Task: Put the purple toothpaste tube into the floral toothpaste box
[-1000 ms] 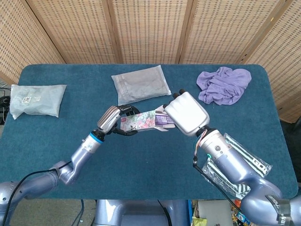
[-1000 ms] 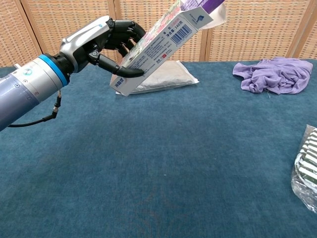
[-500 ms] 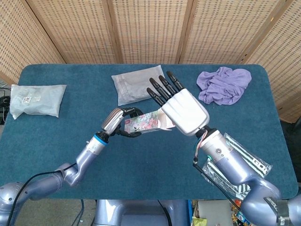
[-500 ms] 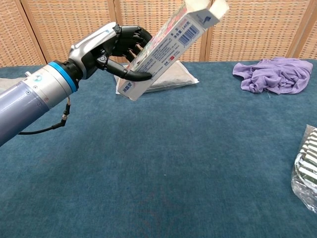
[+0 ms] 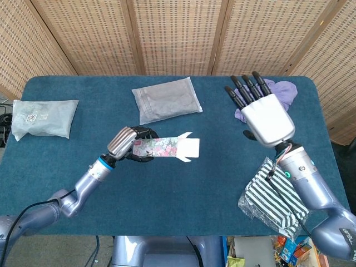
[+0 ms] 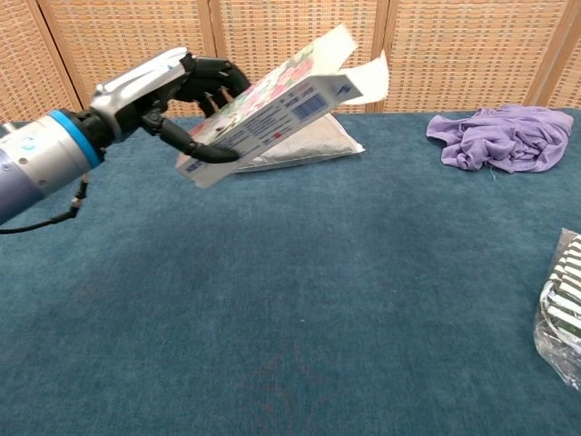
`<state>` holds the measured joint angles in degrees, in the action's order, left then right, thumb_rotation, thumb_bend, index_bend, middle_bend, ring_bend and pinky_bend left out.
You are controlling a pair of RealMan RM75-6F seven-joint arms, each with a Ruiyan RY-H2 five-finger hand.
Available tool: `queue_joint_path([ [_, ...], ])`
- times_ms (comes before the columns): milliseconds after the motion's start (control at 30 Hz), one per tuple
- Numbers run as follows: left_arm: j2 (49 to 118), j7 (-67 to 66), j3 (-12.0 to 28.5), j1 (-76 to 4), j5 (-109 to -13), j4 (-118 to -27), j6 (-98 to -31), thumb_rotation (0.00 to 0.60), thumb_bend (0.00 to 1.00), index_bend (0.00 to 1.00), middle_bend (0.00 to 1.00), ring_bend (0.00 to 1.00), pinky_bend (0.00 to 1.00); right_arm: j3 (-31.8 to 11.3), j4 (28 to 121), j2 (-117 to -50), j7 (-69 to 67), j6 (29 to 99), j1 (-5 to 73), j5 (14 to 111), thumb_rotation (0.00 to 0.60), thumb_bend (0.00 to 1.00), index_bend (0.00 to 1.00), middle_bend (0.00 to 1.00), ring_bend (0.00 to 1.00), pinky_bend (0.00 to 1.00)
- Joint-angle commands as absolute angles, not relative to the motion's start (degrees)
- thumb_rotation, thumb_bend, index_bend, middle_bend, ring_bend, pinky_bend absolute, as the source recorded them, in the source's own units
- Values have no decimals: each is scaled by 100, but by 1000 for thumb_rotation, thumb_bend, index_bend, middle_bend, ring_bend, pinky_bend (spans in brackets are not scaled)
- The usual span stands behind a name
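Above the table, left hand (image 6: 168, 95) grips the floral box (image 6: 268, 104), tilted.

Left arm reaches from the lower left toward table centre, forearm low, blue band at the wrist. Left hand (image 5: 127, 146) is raised off the table, fingers curled around one end of the floral toothpaste box (image 5: 166, 148), thumb across the box's near side in the chest view (image 6: 159, 84). Right arm rises from the lower right, forearm angled up and inward. Right hand (image 5: 266, 115) is held high, back toward the head camera, fingers extended and spread, holding nothing. Hands well apart.
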<state>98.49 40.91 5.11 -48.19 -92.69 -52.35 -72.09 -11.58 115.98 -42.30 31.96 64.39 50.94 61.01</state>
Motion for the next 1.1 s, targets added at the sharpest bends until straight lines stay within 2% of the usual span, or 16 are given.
queue_joint_path([
  [33, 9536, 3857, 247, -4670, -9298, -5151, -6961, 600, 304, 603, 513, 453, 484, -657, 10456, -4834, 1891, 6749, 4215, 6992, 600, 0, 0, 0, 0, 0],
  [267, 9426, 3492, 69, -4619, -9062, -4930, -6207, 600, 304, 603, 513, 453, 473, -174, 8971, -5832, 632, 7153, 3434, 7879, 600, 0, 0, 0, 0, 0],
  [433, 9628, 3414, 43, -4635, -8953, -4649, -5877, 600, 305, 603, 513, 450, 437, -66, 8525, -6209, 277, 7431, 3106, 8183, 600, 0, 0, 0, 0, 0],
  [533, 9768, 3311, 32, -4658, -8887, -4504, -5651, 600, 303, 592, 448, 379, 376, -61, 8409, -6296, 165, 7566, 2976, 8326, 600, 0, 0, 0, 0, 0],
  [567, 9786, 3295, 17, -4672, -8864, -4495, -5539, 600, 303, 534, 356, 298, 319, -58, 8391, -6305, 148, 7596, 2941, 8364, 600, 0, 0, 0, 0, 0],
  [600, 9790, 3271, -3, -4696, -8830, -4517, -5371, 600, 304, 421, 219, 184, 234, -57, 8379, -6310, 134, 7643, 2893, 8410, 600, 0, 0, 0, 0, 0],
  [667, 9757, 3222, 2, -4722, -8757, -4622, -5166, 600, 304, 162, 41, 36, 80, -55, 8384, -6302, 120, 7724, 2817, 8478, 600, 0, 0, 0, 0, 0],
  [700, 9730, 3203, 21, -4723, -8719, -4697, -5121, 600, 304, 71, 3, 5, 30, -59, 8394, -6297, 112, 7758, 2782, 8503, 600, 0, 0, 0, 0, 0],
  [733, 9681, 3193, 55, -4711, -8674, -4819, -5108, 600, 304, 25, 0, 0, 8, -66, 8412, -6289, 109, 7813, 2731, 8532, 600, 0, 0, 0, 0, 0],
  [867, 9355, 3105, 171, -4544, -8588, -5413, -5417, 600, 302, 0, 0, 0, 0, -59, 8484, -6290, 91, 7981, 2528, 8604, 600, 0, 0, 0, 0, 0],
  [1100, 8185, 2232, 257, -3672, -8439, -7164, -6768, 600, 281, 0, 0, 0, 0, 63, 8644, -6432, 217, 8290, 1989, 8516, 600, 0, 0, 0, 0, 0],
])
